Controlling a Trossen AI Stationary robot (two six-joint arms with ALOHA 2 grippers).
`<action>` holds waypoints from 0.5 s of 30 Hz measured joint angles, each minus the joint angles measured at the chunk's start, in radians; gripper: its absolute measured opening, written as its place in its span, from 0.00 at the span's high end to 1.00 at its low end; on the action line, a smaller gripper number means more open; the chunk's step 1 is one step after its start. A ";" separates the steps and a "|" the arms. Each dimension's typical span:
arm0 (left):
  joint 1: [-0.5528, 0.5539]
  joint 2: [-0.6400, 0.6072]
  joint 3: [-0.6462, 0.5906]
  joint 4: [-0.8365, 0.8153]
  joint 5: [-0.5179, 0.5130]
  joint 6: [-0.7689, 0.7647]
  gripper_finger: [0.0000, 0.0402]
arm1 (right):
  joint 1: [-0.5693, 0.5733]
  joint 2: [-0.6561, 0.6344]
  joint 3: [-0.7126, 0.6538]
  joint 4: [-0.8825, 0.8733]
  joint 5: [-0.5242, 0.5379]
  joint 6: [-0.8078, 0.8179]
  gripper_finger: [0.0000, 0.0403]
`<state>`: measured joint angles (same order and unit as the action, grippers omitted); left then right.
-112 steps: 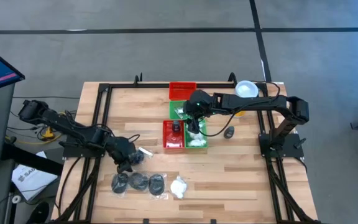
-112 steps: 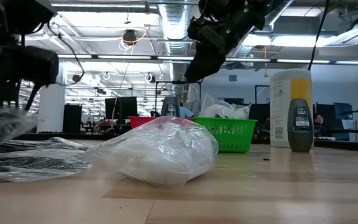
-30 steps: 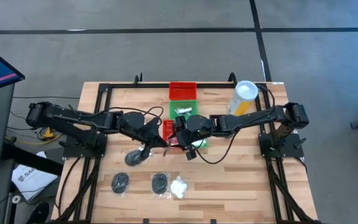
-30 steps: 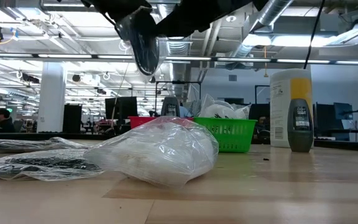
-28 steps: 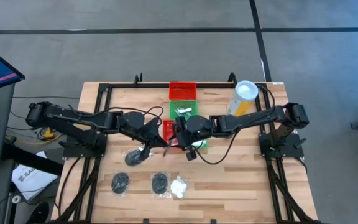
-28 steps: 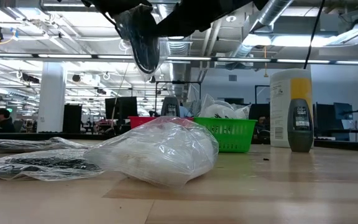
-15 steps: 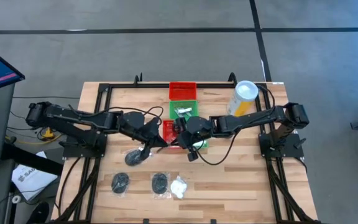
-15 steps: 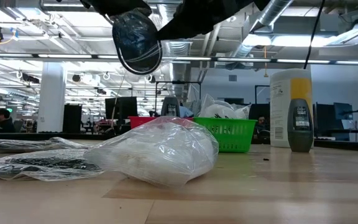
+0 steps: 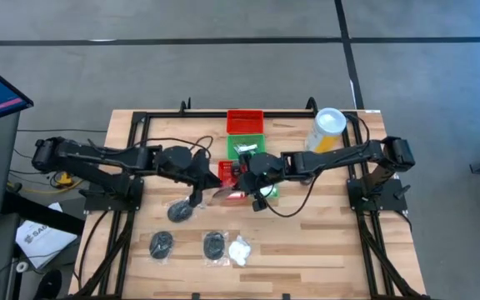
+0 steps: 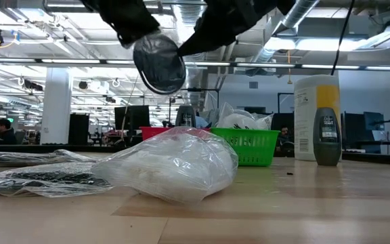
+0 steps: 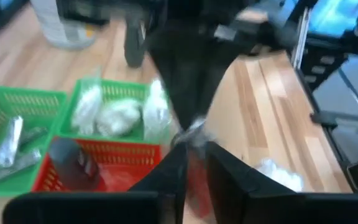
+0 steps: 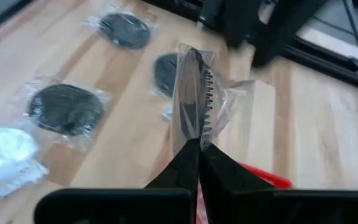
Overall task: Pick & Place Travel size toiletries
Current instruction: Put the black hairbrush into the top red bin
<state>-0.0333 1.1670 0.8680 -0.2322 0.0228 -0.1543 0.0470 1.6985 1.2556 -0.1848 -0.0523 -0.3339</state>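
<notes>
One pale wooden surface [image 9: 323,242] carries everything, and two dark arms are stretched over it from opposite sides so that they meet above its middle. A tall yellow canister with a white lid [image 9: 326,132] is stood near the far right corner. Four square mesh trays are set at the far centre: a red tray [image 9: 244,122] is placed farthest back, a green tray [image 9: 247,147] in front of it, and a second red tray [image 9: 226,172] and a second green tray [image 9: 267,190] are set side by side nearest the arms.

A clear plastic packet with a dark round disc inside [image 10: 160,64] is held up in the air above the second red tray. The right hand [image 12: 197,146] is clenched on the packet's edge. The left hand [image 11: 194,165] is placed right at the packet's opposite edge; it is opening to let go.

On the near part of the surface, three more clear disc packets [image 9: 180,212] [image 9: 162,243] [image 9: 214,244] are laid flat, and a clear packet of white puffy lumps [image 9: 240,249] is laid just beside the last of them.
</notes>
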 joint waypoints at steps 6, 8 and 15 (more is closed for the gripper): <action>0.006 -0.077 0.000 -0.039 -0.017 0.000 0.82 | -0.040 0.000 0.000 -0.011 0.000 0.010 1.00; 0.003 -0.083 0.000 -0.041 -0.017 -0.001 0.82 | -0.059 0.000 0.000 -0.014 -0.001 0.022 1.00; -0.013 -0.069 0.000 -0.042 -0.016 -0.003 0.83 | -0.145 -0.003 0.000 0.001 0.002 0.065 1.00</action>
<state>-0.0461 1.0982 0.8680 -0.2743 0.0067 -0.1577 -0.0982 1.6958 1.2556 -0.1837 -0.0507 -0.2686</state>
